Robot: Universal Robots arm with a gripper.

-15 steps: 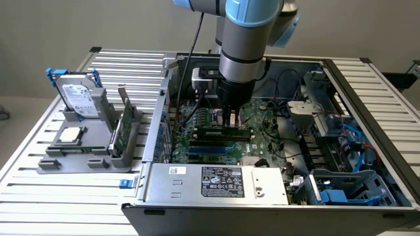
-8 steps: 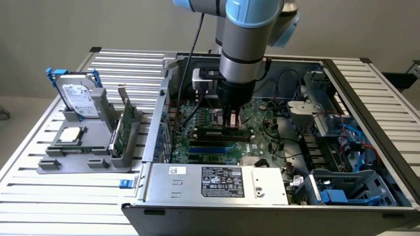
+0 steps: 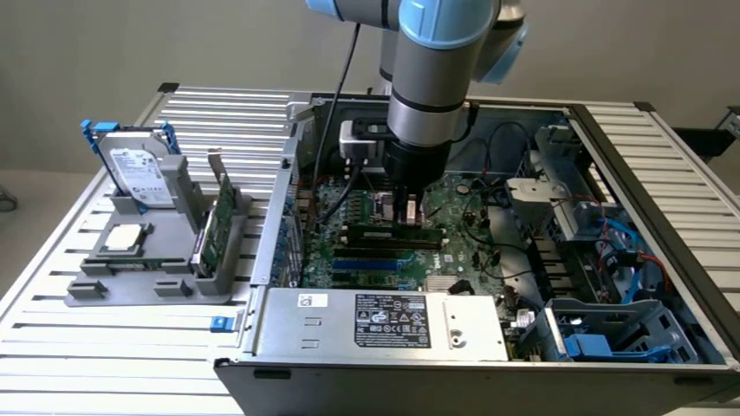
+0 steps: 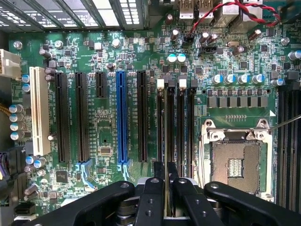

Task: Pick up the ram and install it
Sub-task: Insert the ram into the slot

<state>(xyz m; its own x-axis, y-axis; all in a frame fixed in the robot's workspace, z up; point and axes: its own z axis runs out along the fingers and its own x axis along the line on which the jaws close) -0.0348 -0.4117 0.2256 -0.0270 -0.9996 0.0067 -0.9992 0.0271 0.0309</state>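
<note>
Slatted metal table (image 3: 69, 347), open PC case (image 3: 347, 321) on top. The gripper (image 3: 401, 211) is down inside it, with the ram (image 3: 393, 232) right under it on the motherboard (image 3: 469, 251).

Wrist view: jaws narrow, pinching the ram edge-on along 1 of the memory slots (image 4: 181, 122), probably so it seats straight.

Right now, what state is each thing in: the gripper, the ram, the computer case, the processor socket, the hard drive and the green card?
Gripper: shut on the ram.
Ram: held on edge, lined up along a memory slot; seated or not, cannot tell.
Computer case: lying on its side, open.
Processor socket: empty.
Hard drive: upright in the grey stand.
Green card: upright in the same stand.
</note>
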